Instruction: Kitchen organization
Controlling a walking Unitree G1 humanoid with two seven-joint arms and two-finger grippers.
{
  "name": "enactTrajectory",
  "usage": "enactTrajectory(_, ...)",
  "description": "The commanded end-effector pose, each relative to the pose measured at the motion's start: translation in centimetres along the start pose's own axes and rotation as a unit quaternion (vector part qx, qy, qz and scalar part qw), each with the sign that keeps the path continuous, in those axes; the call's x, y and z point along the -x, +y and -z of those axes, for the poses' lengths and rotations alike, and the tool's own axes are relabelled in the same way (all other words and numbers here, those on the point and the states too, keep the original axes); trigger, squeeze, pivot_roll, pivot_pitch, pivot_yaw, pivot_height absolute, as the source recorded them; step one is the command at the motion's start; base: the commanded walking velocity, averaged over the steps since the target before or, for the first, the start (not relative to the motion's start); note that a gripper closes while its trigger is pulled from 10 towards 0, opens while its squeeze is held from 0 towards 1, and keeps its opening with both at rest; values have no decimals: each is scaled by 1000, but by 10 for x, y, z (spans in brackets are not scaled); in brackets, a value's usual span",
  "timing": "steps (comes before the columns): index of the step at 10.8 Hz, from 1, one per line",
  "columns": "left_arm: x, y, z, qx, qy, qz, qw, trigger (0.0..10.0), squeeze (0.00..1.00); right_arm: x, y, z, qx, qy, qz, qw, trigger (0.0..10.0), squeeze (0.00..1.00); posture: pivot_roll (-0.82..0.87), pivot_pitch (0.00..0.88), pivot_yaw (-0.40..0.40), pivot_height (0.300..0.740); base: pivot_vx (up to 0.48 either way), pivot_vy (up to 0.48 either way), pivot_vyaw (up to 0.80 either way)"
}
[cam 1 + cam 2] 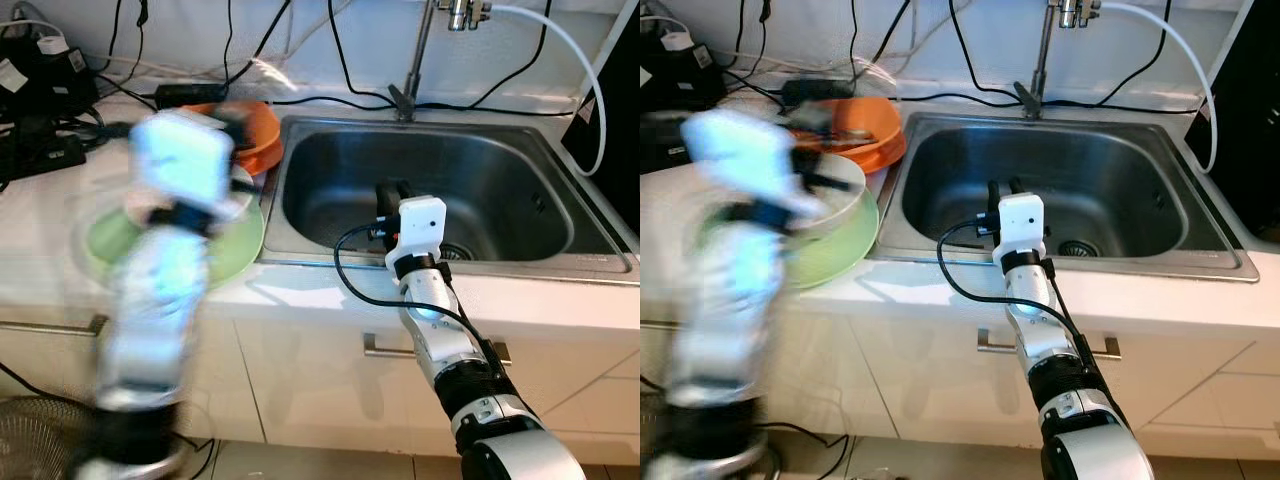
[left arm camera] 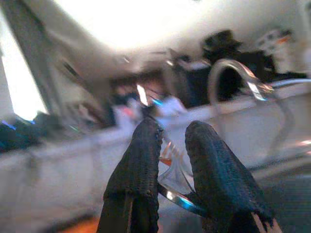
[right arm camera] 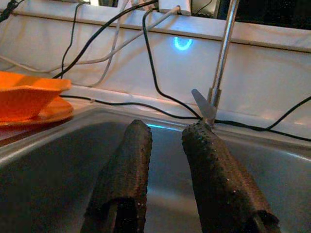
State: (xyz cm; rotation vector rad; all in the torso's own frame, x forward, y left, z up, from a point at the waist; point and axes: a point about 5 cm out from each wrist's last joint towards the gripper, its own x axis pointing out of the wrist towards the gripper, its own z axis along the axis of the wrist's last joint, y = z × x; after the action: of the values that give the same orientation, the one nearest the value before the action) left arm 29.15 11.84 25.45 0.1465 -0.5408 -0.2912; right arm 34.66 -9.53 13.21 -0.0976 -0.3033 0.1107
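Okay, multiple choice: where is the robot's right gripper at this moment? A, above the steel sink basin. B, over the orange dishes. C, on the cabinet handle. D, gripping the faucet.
A: the right gripper reaches past the front rim over the sink, its fingers pointing toward the faucet without touching it.

Legible text, labels, brands, numbers, signs: none. The white tags on the cables and adapters at the counter's back corner [image 1: 45, 45] are too small and blurred to read.
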Motion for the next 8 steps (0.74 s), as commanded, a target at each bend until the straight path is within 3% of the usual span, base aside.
enactTrajectory(1,-6,-5,4,25,11,17,999,10000,0,-2,-9,2,10,7,12,1000,10000,0,175,0,27,740,0,0,0)
enactTrajectory(3,-12,-24,20,88,52,58,993,10000,0,-1,-11,3,16,10,13,1000,10000,0,158,0,37,740,0,0,0)
enactTrajectory(4,-14,-31,27,101,68,80,989,10000,0,-1,-13,4,18,12,15,1000,10000,1000,152,0,43,740,0,0,0)
enactTrajectory(8,-12,-32,36,144,88,81,982,10000,0,-6,-19,-1,108,-5,-26,994,10000,1000,135,0,56,740,0,0,0)
